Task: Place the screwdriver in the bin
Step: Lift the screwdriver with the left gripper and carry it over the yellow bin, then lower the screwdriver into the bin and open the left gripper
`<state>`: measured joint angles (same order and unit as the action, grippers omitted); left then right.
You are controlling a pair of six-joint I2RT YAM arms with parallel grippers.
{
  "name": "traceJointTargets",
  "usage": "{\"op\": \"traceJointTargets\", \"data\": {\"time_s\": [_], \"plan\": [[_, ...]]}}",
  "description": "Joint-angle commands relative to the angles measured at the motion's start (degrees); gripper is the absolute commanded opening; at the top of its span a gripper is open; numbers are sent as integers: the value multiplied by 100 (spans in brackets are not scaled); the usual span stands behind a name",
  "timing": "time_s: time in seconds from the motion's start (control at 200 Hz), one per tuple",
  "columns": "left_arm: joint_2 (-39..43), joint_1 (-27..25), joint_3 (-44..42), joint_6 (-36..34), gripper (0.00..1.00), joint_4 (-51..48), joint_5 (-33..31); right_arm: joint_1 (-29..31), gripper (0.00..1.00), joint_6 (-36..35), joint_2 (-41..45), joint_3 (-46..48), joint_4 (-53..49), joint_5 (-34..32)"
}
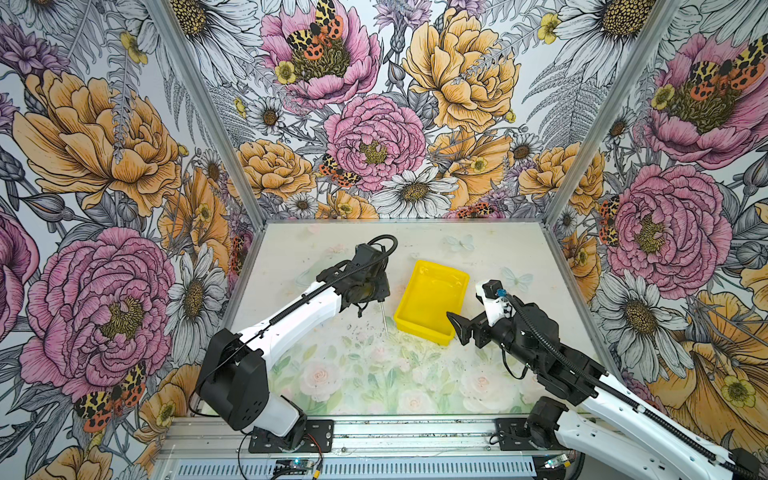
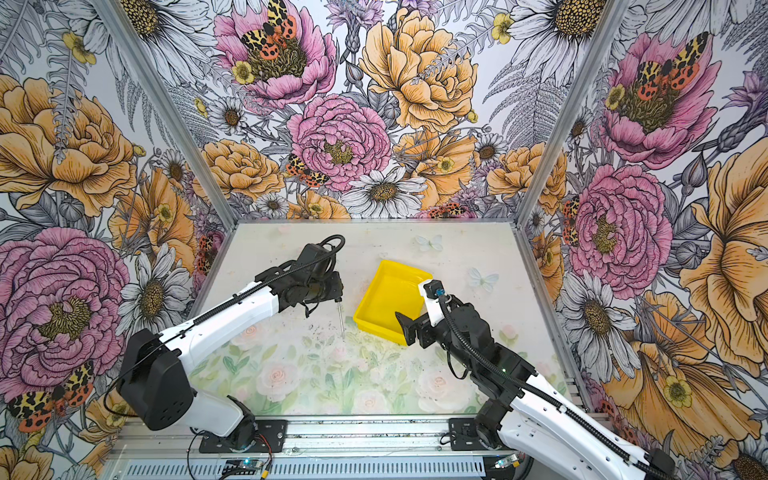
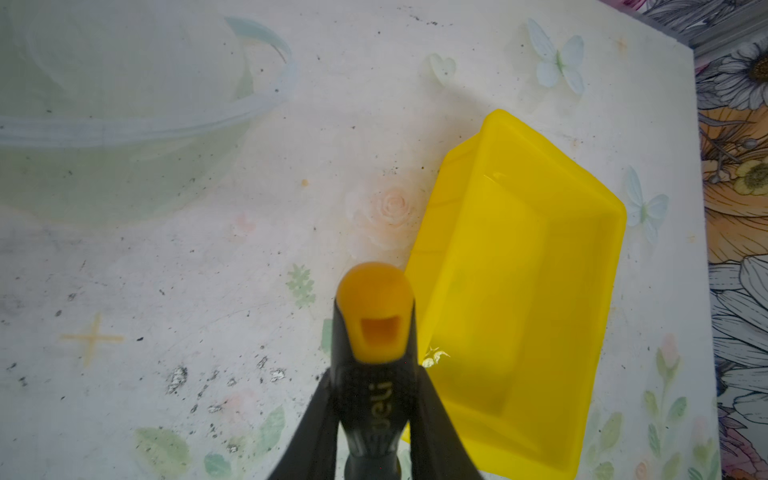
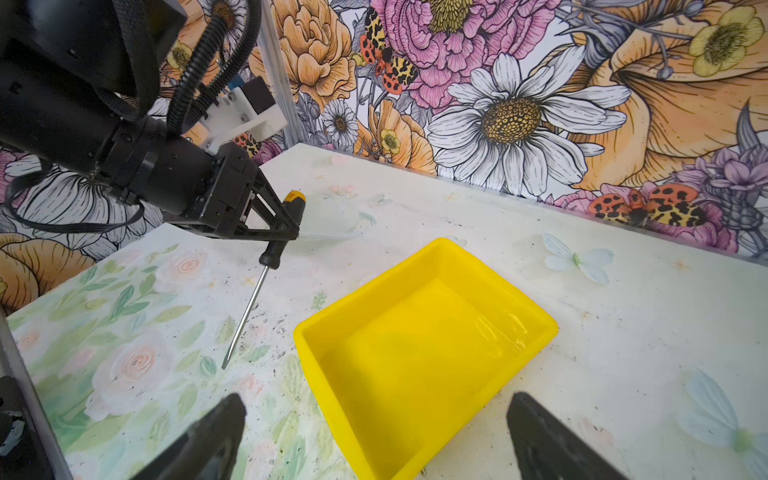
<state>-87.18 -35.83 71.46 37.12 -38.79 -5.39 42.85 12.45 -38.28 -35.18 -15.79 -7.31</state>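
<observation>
One slim screwdriver (image 4: 271, 255) — glossy rectangular bin (image 4: 415, 361)

Both top views look steeply down from high above the near edge of the worktop (image 1: 415, 249), facing the far wall (image 1: 374, 124) from well back, so they share almost the whole scene, barely shifted sideways. The left wrist camera sits close behind the left hand (image 3: 376, 374), looking past the screwdriver (image 3: 374, 316) down onto the worktop and the bin (image 3: 519, 249). The right wrist camera looks low and close across the worktop between the fingers (image 4: 216, 432) of the right hand (image 4: 376, 405), toward a wall corner (image 4: 282, 124), sharing the bin and the screwdriver with the other three views.
</observation>
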Motion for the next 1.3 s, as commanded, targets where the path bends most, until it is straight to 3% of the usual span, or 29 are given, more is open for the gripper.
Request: {"op": "traceJointTargets", "data": {"time_s": [0.0,0.275,0.61,1.296], "plan": [[-343,-140,577,-207,0,64,-127,-97,100,328,140,118,102,-160],[-1562,-463,1884,-368,0,79,-191,-341,100,925,433,395,-41,-468],[-3022,-809,2974,-660,0,67,-377,-488,99,1072,685,508,-309,-579],[-4172,-1004,3300,-782,0,70,-83,-645,100,1124,330,490,-315,-695]]}}
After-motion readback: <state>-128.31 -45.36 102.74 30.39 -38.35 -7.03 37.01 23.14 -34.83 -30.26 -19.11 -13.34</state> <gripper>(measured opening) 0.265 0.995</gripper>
